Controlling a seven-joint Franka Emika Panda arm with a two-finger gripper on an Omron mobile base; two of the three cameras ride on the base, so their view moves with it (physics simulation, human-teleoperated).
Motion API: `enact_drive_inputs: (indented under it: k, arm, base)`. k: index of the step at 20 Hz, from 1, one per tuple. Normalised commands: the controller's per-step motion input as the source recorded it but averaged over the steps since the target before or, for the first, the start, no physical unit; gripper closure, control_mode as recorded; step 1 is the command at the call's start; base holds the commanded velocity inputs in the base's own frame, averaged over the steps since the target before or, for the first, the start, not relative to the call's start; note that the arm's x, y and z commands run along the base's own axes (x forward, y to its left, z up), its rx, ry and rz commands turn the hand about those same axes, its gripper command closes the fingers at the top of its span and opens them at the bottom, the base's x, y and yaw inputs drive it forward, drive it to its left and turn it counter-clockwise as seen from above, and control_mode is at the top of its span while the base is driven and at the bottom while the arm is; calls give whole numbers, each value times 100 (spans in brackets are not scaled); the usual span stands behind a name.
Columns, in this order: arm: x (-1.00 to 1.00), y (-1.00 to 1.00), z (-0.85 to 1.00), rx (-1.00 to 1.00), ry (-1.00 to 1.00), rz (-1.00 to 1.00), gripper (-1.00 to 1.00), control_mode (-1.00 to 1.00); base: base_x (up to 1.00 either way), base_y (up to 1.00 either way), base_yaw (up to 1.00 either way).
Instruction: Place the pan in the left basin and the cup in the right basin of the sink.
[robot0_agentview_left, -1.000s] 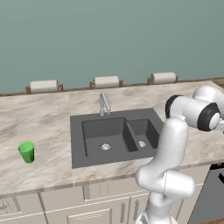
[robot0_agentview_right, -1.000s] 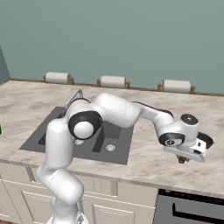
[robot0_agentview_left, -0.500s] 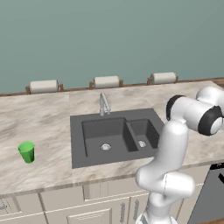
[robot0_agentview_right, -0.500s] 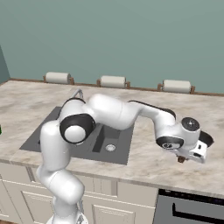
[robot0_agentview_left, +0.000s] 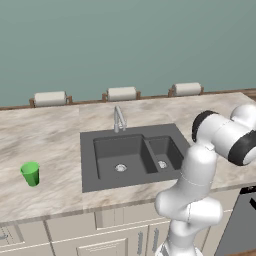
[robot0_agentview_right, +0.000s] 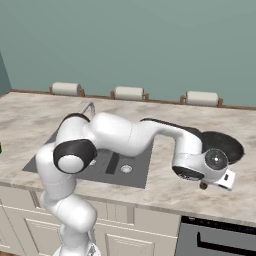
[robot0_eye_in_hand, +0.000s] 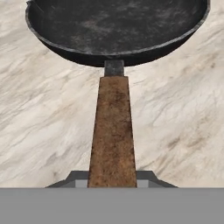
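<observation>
Pan step in hand: gripper (robot0_eye_in_hand: 112, 181) clamped on the frying pan (robot0_eye_in_hand: 114, 30) handle. Next we lift and carry it to the left basin (robot0_agentview_left: 119, 157).

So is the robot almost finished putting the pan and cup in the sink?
Not yet. Nothing is in the sink. The fingers are shut on the pan handle, right of the sink. The cup waits on the counter, left of it.

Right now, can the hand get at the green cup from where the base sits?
Probably not without letting go first. The hand is shut on the pan handle, right of the sink. The cup stands far left on the counter, past both basins; a long reach at best.
</observation>
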Motion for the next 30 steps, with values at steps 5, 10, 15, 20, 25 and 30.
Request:
enact_drive_inputs:
  k: [5,10,15,20,25,30]
  arm:
    - [-16,37,25,-4,-6,1,100,-100]
    - [-7,48,24,-6,0,3,100,-100]
    - [-1,54,24,-7,0,4,100,-100]
    - [0,59,22,-8,0,3,100,-100]
    - [0,63,16,-8,0,5,100,-100]
    - [0,62,13,-6,3,7,100,-100]
  base:
    - [0,0,0]
    - [0,0,0]
    - [0,0,0]
    - [0,0,0]
    - [0,0,0]
    - [0,0,0]
